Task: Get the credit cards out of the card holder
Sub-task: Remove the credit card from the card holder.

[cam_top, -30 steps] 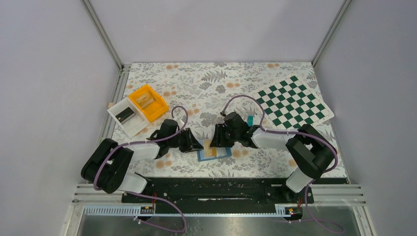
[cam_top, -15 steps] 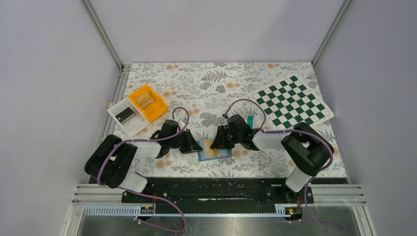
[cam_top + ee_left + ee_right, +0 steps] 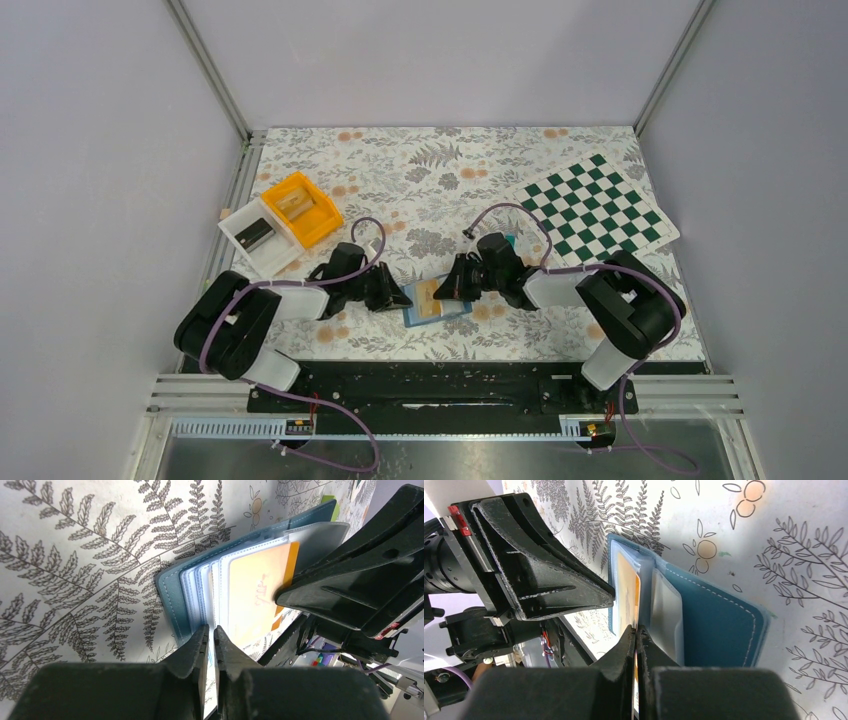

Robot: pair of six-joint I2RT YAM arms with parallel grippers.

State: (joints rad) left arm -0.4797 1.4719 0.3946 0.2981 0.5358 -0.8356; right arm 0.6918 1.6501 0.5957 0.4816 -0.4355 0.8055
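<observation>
My right pincer [image 3: 636, 631] has just turned a little. A second ago it sat about as close to my left pincer [image 3: 210, 630] as it does now. A small pull is what should get the orange card [image 3: 252, 592] out.

My right pincer is squeezed almost shut. A thin orange edge shows between its fingers, so I think it is holding the orange card. My left pincer is squeezed almost shut too. It pinches the left edge of the card holder [image 3: 172, 587], where the clear pockets are, to keep it from sliding away.

The card holder lies open on the table [image 3: 420, 180], near my side and right between my two pincers. It has turned a tiny bit, so it is going along with the card a little. My left arm has hardly moved at all.

The orange card is not out yet. Most of it is still inside its clear pocket, and only the edge by my right pincer sticks out. I think I need to pull to my right and keep my left grip firm. If that grip slips, the whole holder may just drag along with the card
</observation>
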